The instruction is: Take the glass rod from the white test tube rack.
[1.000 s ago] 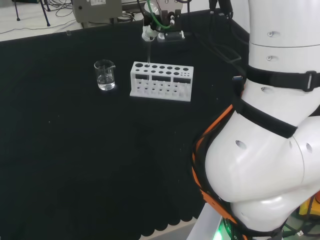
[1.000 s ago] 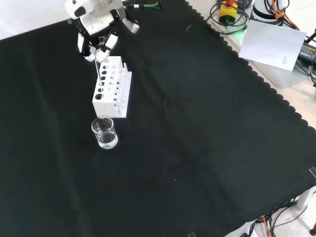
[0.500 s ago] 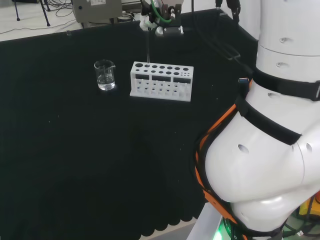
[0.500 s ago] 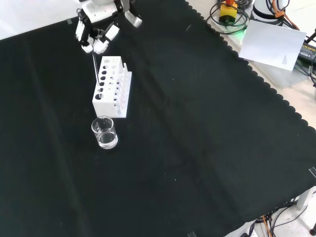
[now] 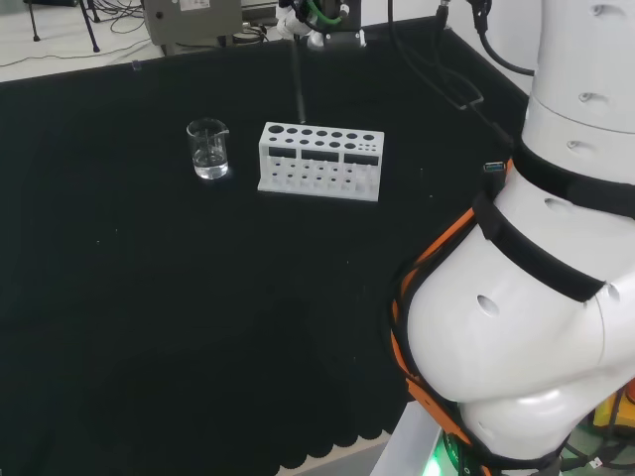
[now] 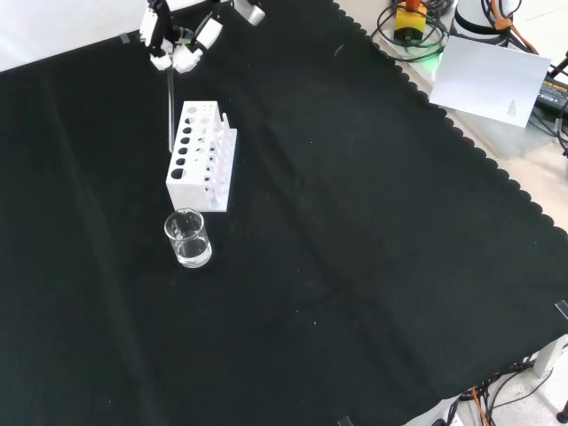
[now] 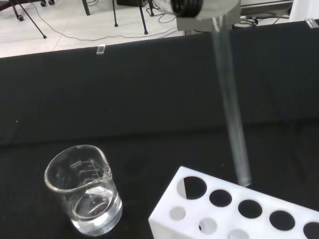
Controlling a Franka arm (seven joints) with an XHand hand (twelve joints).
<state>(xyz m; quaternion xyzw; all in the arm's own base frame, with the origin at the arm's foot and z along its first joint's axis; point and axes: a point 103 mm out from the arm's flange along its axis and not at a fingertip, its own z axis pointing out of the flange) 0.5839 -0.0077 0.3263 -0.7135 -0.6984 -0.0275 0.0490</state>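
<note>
The thin clear glass rod (image 6: 169,111) hangs straight down from the black and white robot hand (image 6: 182,40). In the front view its low tip is near the top of the white plastic test tube rack with round holes (image 6: 202,155), at the rack's left edge. In the wrist view the rod (image 7: 230,109) ends just above the rack's top edge (image 7: 234,209), beside the first hole, so it looks as if the tip is out of its hole or almost out. I cannot tell if it touches the rack.

The hand is clenched on the top end of the rod, with its fingers (image 6: 206,34) pinched round it. In the head view the hand (image 5: 319,22) sits at the top of the picture, and the rod (image 5: 296,84) drops from it toward the rack (image 5: 319,160).

To do this step well, the hand should go straight up until the tip is well above the rack. If it moves sideways too soon, the tip could catch the hole's edge and tip the rack, or bend the rod in the grip. The rod is smooth and thin, so it might slip or swing. Slow and steady is best.

A small clear glass beaker with a little water (image 6: 187,238) stands just beside the rack's near end in the front view. The rod should stay away from it.
</note>
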